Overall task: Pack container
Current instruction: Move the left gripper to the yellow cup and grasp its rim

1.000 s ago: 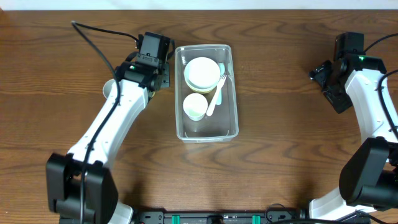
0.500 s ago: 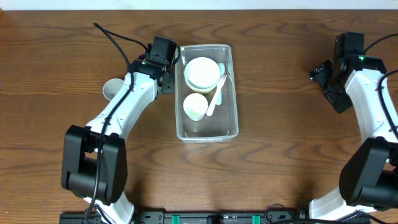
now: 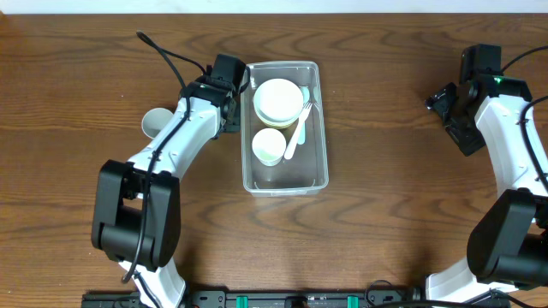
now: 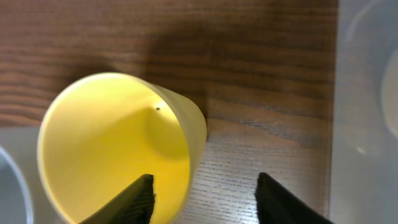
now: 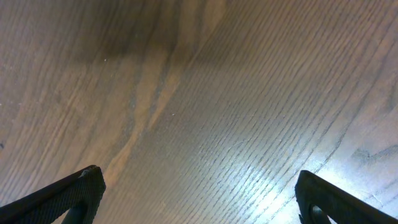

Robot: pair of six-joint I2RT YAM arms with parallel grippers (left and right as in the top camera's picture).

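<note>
The container (image 3: 283, 175), a clear rectangular bin, stands mid-table and holds a white bowl (image 3: 278, 101), a pale cup (image 3: 268, 146) and a light fork (image 3: 297, 133). My left gripper (image 3: 229, 111) hangs just off the bin's left wall. In the left wrist view it (image 4: 204, 190) is open astride the wall of a yellow cup (image 4: 118, 140): one finger inside the cup, the other over the wood, neither touching. The arm hides that cup from overhead. The bin's wall (image 4: 367, 124) fills the right edge. My right gripper (image 5: 199, 193) is open over bare wood at the far right (image 3: 449, 107).
A grey cup (image 3: 154, 122) stands on the table left of my left arm, and its rim (image 4: 9, 180) shows at the lower left of the left wrist view. A black cable (image 3: 167, 53) loops behind the left arm.
My left arm has swung toward the container, its wrist now a little closer to the bin's left wall. The right arm has not moved.
</note>
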